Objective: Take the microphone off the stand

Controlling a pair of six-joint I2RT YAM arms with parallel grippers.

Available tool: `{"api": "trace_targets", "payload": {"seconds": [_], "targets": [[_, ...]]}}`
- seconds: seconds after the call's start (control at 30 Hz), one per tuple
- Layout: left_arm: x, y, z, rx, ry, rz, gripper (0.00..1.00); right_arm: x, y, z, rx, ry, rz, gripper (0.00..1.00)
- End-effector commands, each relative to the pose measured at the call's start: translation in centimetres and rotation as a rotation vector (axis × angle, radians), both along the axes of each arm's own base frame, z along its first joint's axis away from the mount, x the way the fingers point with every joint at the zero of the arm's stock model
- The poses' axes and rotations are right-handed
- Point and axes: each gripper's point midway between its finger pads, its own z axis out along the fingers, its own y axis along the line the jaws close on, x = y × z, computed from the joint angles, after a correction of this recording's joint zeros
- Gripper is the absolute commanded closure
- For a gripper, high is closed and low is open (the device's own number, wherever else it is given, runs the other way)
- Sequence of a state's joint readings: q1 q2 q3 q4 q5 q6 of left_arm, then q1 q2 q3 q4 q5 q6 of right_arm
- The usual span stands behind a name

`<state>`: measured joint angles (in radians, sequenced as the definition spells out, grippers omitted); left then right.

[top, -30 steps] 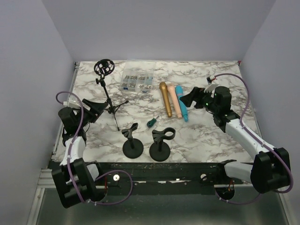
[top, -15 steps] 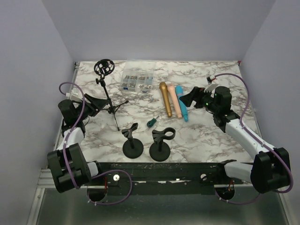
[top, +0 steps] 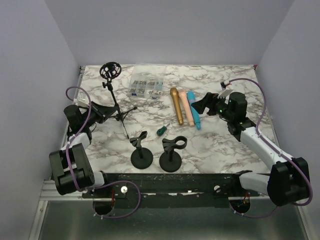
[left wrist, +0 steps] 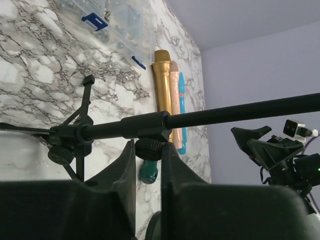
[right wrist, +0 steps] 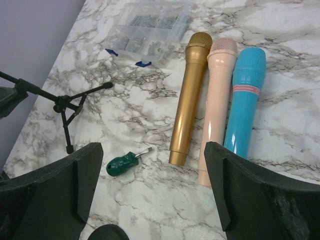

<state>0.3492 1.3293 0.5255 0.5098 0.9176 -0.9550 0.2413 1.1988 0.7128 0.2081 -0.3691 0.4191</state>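
Guessing we're at the tail end here: the gold microphone [right wrist: 187, 100], pink microphone [right wrist: 216, 110] and blue microphone [right wrist: 243, 100] all lie side by side on the table [top: 225, 150]. Neither the tripod stand [top: 117, 107] with its round cradle [top: 110, 71] nor the two clip stands [top: 141, 151] hold anything. Left gripper [left wrist: 147, 146] has its fingers close on either side of the little knob [left wrist: 149, 150] under the tripod's pole, though I can't tell if it's actually squeezing. Right gripper [right wrist: 153, 147] hangs spread wide above the microphones, holding nothing. Next move, I reckon, is turning that knob with the left gripper, then letting go and gripping it again for another turn.
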Motion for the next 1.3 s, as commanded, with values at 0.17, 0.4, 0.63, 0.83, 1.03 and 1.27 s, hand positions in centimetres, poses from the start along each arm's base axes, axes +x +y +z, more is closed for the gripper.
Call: {"api": "trace_targets", "payload": {"seconds": [0.17, 0.4, 0.63, 0.83, 1.03, 1.27], "targets": [[-0.5, -0.9, 0.3, -0.22, 0.021, -0.005, 1.0, -0.3, 0.4, -0.3, 0.007, -0.005, 0.023, 0.09], [-1.6, -0.8, -1.0, -0.461, 0.113, 0.073, 1.0, -0.2, 0.5, -0.6, 0.011, 0.006, 0.027, 0.09], [-1.2, 0.1, -0.4, -0.7, 0.153, 0.131, 1.0, -0.2, 0.6, -1.0, 0.01, 0.018, 0.03, 0.09], [-0.9, 0.8, 0.4, -0.747, 0.143, 0.183, 1.0, 0.0, 0.6, -1.2, 0.008, 0.022, 0.03, 0.09], [-1.2, 0.8, -0.1, -0.704, 0.128, 0.195, 0.74, 0.0, 0.6, -1.4, 0.008, 0.026, 0.031, 0.09], [-1.9, 0.2, -0.5, -0.497, 0.064, 0.18, 0.32, 0.0, 0.7, -1.5, 0.007, 0.031, 0.032, 0.09]]}}
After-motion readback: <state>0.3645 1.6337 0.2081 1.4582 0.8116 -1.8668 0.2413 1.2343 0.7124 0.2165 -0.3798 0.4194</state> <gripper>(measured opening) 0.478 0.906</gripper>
